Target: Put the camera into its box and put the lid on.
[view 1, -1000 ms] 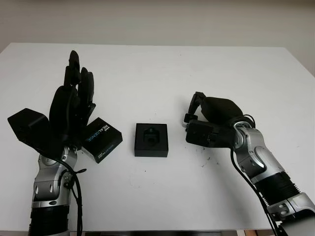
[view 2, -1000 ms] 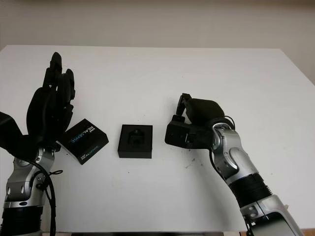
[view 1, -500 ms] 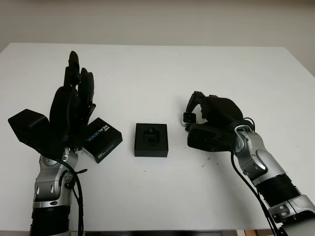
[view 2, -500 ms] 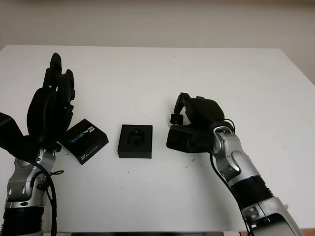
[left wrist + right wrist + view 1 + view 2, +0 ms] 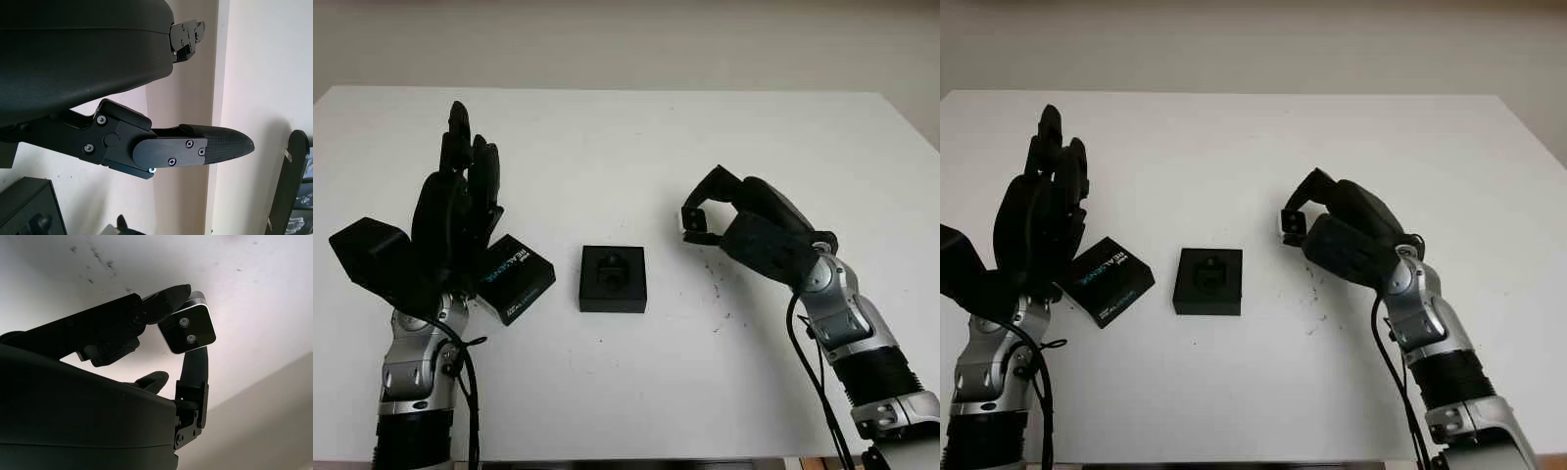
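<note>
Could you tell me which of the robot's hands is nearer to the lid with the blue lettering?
Left. The left hand is raised, open, right by the lid on the table. The right hand is beyond the open box, its fingers pinching the camera.

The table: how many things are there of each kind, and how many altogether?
Small silver-and-black camera, held in the right hand: 1
Open black square box: 1
Black printed lid, beside the raised open left hand: 1
Black robot hands: 2
Total: 5
</note>
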Motion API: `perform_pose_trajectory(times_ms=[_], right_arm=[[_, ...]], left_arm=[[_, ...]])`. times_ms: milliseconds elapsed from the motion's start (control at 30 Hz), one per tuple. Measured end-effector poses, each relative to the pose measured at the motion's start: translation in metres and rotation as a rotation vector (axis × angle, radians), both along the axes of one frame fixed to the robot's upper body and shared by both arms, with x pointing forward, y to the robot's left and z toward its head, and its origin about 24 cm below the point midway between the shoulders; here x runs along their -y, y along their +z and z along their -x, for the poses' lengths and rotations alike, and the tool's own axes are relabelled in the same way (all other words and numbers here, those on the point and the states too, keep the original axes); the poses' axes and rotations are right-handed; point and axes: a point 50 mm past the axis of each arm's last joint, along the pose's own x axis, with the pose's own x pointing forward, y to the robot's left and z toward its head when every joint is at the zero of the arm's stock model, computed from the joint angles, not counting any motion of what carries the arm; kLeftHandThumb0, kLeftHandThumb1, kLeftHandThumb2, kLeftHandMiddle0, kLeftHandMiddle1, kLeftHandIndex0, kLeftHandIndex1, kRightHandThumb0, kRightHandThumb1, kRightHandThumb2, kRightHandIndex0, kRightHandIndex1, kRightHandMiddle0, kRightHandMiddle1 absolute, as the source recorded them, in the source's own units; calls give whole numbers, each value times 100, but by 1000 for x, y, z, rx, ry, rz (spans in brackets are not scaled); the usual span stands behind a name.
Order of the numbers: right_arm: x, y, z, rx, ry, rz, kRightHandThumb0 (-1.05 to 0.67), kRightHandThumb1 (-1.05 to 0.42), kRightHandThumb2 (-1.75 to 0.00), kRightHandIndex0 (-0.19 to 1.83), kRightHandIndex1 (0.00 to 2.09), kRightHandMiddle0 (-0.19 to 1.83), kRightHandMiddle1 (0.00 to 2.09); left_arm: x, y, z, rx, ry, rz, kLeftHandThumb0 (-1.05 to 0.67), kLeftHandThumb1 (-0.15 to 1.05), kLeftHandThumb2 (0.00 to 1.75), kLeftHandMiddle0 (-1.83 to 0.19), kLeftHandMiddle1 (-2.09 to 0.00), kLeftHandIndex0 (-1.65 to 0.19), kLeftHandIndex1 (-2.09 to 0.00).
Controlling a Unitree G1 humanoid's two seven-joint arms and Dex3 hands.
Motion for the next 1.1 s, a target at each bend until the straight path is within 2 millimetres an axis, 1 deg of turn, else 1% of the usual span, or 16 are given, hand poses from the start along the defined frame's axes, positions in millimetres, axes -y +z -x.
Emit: perform_pose_trajectory(times_ms=[200, 367, 567, 700, 833, 967, 1100], right_arm=[[-6, 12, 3, 14, 26, -66, -33, -102, -5, 36, 17, 20, 167], [-13, 22, 8, 17, 51, -118, -36, -102, -5, 35, 14, 15, 185], [-23, 34, 14, -21, 73, -134, -37, -102, -6, 34, 13, 15, 193], [-30, 37, 17, -55, 100, -168, -36, -103, -6, 35, 12, 13, 197], [-43, 38, 21, -60, 140, -171, -38, -102, -5, 37, 13, 13, 199], [-57, 36, 24, -75, 163, -166, -36, -101, -5, 39, 14, 14, 196], [-70, 30, 27, -107, 176, -190, -34, -102, -5, 36, 12, 13, 200]], left_arm=[[1, 0, 0, 1, -10, -5, -79, 105, 46, 19, 0, 19, 0], [2, 0, 0, 1, -8, -8, -79, 105, 44, 19, 0, 19, 0], [4, -1, 0, -7, -2, -3, -80, 105, 42, 19, 0, 19, 0], [6, -1, -1, -7, -4, 8, -79, 105, 41, 19, 0, 19, 0], [9, 0, -2, 2, -15, 12, -79, 105, 42, 19, 0, 19, 0], [11, 3, -3, 20, -19, 22, -80, 105, 40, 19, 0, 19, 0], [13, 3, -3, 20, -21, 27, -79, 105, 40, 19, 0, 19, 0]])
